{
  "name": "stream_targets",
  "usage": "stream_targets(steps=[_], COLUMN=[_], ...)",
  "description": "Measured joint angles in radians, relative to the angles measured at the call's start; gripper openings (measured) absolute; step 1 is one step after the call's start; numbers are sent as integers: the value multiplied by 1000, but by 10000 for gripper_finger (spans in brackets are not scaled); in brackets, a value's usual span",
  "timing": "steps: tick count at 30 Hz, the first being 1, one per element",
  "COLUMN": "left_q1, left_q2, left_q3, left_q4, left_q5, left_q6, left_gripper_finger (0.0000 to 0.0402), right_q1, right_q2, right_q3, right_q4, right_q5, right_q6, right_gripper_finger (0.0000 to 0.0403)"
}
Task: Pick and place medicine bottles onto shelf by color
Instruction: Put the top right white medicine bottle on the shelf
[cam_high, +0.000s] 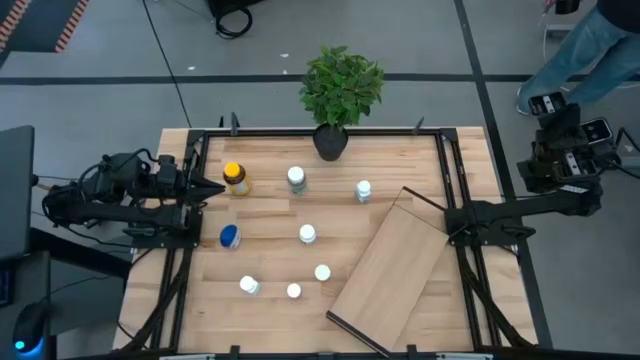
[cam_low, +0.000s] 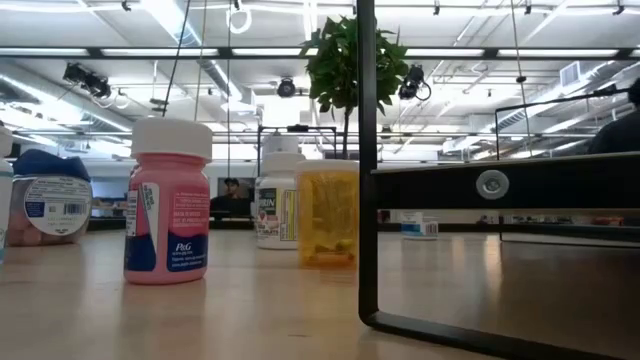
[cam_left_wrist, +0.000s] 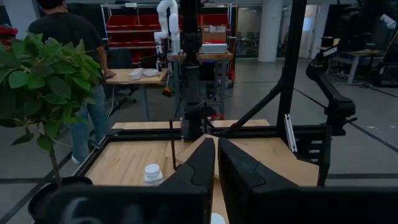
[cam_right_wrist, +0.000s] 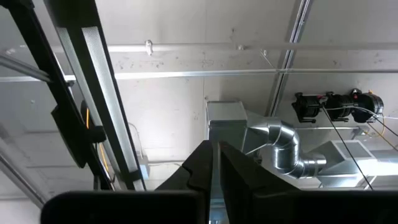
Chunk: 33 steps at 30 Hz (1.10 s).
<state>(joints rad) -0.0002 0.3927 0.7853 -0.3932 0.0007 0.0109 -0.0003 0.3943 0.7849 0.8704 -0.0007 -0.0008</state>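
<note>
the left tool (cam_high: 215, 187) is held closed and empty at the table's (cam_high: 270, 310) left edge, arm raised and level. the amber bottle (cam_high: 236, 179) stands just ahead of it; the shelf (cam_high: 390, 270) lies well apart. the right tool (cam_right_wrist: 214, 163), closed and empty, is parked off the table, pointing upward.

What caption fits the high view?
Both arms parked at the table's sides, medicine bottles scattered on the tabletop, shelf lying angled at right.

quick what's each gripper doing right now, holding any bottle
Left gripper: closed, holding nothing, at the table's left edge.
Right gripper: closed, holding nothing, pointing up at the ceiling.
</note>
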Motion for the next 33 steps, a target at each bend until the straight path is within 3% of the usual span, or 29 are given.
stream_targets(steps=[28,33], left_q1=[0,0], left_q2=[0,0], left_q3=[0,0], left_q4=[0,0], left_q5=[0,0], left_q6=[3,172], left_gripper_finger=[33,26], right_q1=[0,0], right_q2=[0,0], right_q3=[0,0], right_q4=[0,0], right_q5=[0,0], right_q6=[0,0], right_gripper_finger=[35,35])
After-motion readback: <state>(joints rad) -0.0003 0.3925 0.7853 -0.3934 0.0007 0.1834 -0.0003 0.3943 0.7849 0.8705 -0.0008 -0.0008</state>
